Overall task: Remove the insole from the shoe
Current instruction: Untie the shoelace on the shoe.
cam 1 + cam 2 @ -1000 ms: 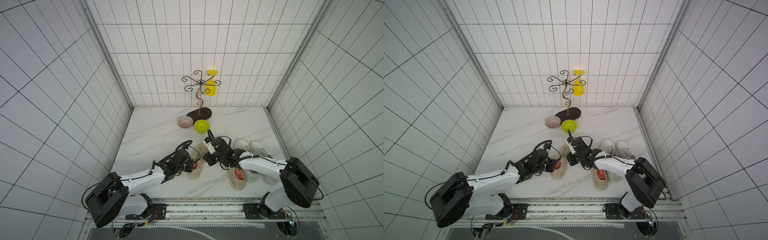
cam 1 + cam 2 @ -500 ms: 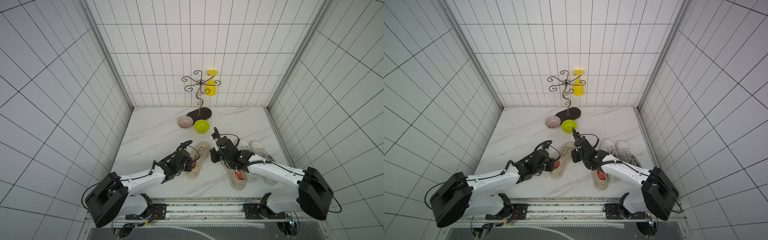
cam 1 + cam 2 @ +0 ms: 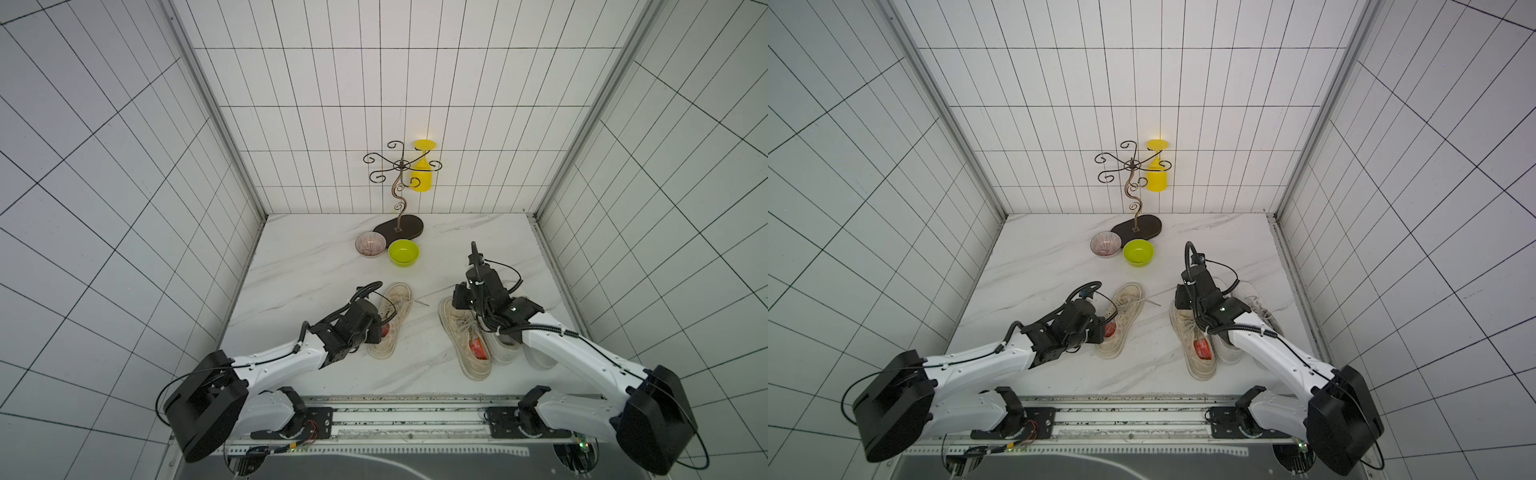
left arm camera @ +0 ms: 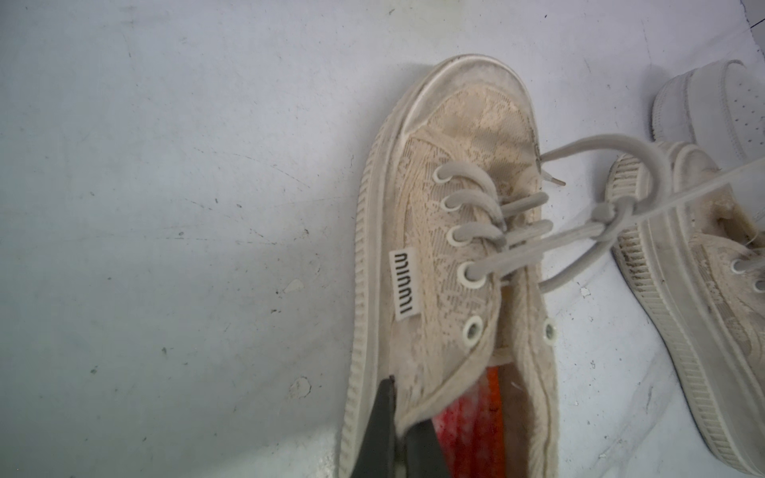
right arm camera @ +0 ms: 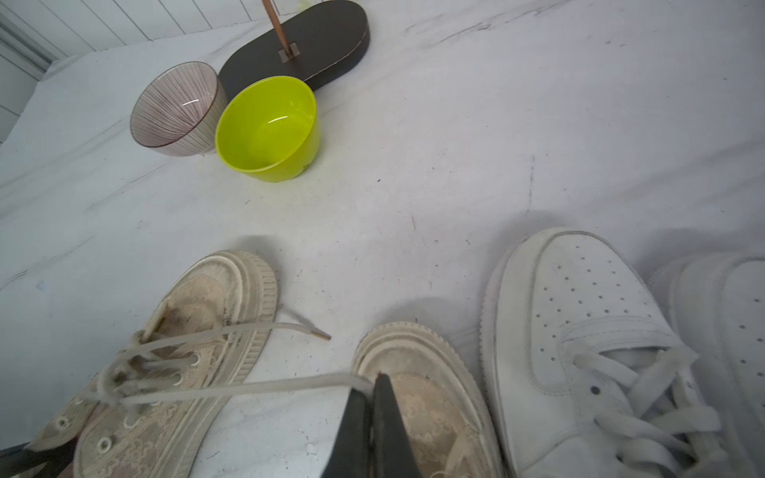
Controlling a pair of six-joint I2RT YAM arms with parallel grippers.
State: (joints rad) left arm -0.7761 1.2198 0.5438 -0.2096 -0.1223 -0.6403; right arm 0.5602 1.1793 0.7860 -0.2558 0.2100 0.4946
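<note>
Left gripper [image 4: 111,418] clenched on left beige sneaker's [image 4: 447,248] collar; right gripper [image 5: 368,391] pinching its shoelace [image 5: 248,389]. Red insole [image 4: 467,426] likely light, floppy; grab near heel edge.

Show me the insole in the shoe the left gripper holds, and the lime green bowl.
insole [image 4: 598,430], left wrist view, red surface inside the beige shoe [image 4: 447,231].
lime green bowl [image 5: 269,128], right wrist view, inner floor.
</note>
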